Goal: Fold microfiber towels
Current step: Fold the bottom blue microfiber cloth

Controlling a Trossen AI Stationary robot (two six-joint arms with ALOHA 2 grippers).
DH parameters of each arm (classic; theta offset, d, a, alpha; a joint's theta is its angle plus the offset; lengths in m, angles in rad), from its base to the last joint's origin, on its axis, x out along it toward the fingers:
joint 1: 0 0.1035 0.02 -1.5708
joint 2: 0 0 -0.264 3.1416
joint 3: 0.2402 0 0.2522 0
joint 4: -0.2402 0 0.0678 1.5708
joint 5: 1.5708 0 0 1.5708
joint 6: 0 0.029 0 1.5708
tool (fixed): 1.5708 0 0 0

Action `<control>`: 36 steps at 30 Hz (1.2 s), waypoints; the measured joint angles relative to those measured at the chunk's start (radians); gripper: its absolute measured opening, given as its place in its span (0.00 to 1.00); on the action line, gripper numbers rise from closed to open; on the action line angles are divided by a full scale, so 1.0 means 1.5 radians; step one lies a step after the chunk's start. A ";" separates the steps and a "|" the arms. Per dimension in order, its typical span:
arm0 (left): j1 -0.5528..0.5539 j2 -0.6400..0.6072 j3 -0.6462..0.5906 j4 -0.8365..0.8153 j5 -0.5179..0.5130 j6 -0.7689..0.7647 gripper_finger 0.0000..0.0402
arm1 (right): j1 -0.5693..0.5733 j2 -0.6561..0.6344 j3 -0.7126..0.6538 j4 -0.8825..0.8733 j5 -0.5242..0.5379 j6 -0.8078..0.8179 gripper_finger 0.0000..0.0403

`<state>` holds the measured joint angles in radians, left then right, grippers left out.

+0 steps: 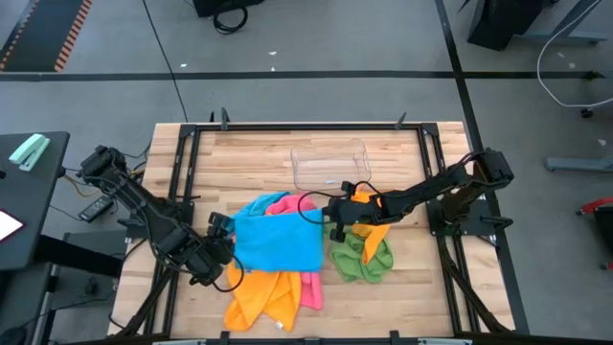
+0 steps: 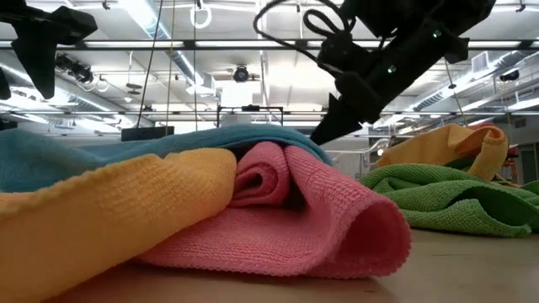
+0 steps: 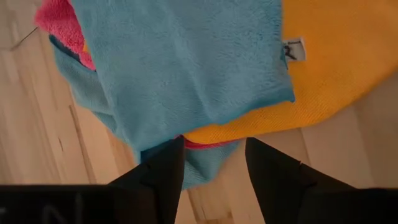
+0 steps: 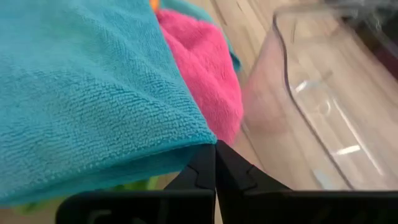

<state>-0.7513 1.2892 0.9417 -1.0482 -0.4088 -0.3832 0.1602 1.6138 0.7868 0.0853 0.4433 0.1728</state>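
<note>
arms: 2, dark, jointed | cables: black loops on right arm (image 1: 450, 187) | fingers (image 3: 158, 174): matte black, tapered

Blue towel (image 1: 278, 241), pink towel (image 2: 320, 210), orange towel (image 1: 261, 295), green towel (image 1: 362, 259); clear tray (image 1: 330, 165), pale wooden table (image 1: 239, 158).

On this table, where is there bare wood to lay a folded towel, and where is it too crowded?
Free patches: the far left wood, between the table's frame and the clear tray; the far right corner beyond the tray; and the near right corner, past the green towel. Crowded: the middle front, where the blue towel, pink towel and orange towels lie piled with both arms over them.
</note>
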 joint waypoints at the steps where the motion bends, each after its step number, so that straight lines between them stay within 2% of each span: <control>1: 0.000 0.000 0.000 0.000 0.000 0.000 0.44 | -0.001 0.000 0.000 -0.004 -0.001 0.007 0.01; 7: 0.001 0.000 0.000 0.001 -0.008 -0.003 0.44 | -0.001 0.000 0.000 -0.018 -0.006 0.020 0.02; 11: 0.001 0.000 0.000 0.001 -0.057 -0.017 0.44 | -0.001 0.000 0.000 -0.019 -0.021 0.020 0.05; 16: 0.002 0.000 0.000 0.000 -0.132 -0.017 0.47 | -0.001 0.000 0.000 -0.026 -0.056 0.024 0.16; 23: 0.029 0.001 0.000 0.000 -0.134 -0.017 0.51 | 0.000 -0.049 0.048 -0.174 -0.070 0.044 0.31; 25: 0.041 0.006 0.000 0.005 -0.132 -0.023 0.50 | 0.007 -0.067 0.057 -0.181 -0.075 0.045 0.33; 27: 0.046 0.013 0.000 0.026 -0.118 -0.034 0.49 | 0.023 -0.079 0.061 -0.140 -0.084 0.034 0.34; 29: 0.044 0.019 0.000 0.071 -0.091 -0.003 0.48 | 0.042 -0.079 0.062 -0.096 -0.087 0.014 0.35; 33: 0.024 0.030 0.000 0.161 -0.070 0.095 0.45 | 0.074 -0.039 0.061 -0.015 -0.088 -0.016 0.34; 36: 0.010 0.039 -0.001 0.187 -0.069 0.125 0.44 | 0.087 0.003 0.061 0.046 -0.088 -0.012 0.34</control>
<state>-0.7365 1.3482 0.9407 -0.7682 -0.5126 -0.1962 0.2901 1.6178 0.8783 0.1537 0.3119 0.1554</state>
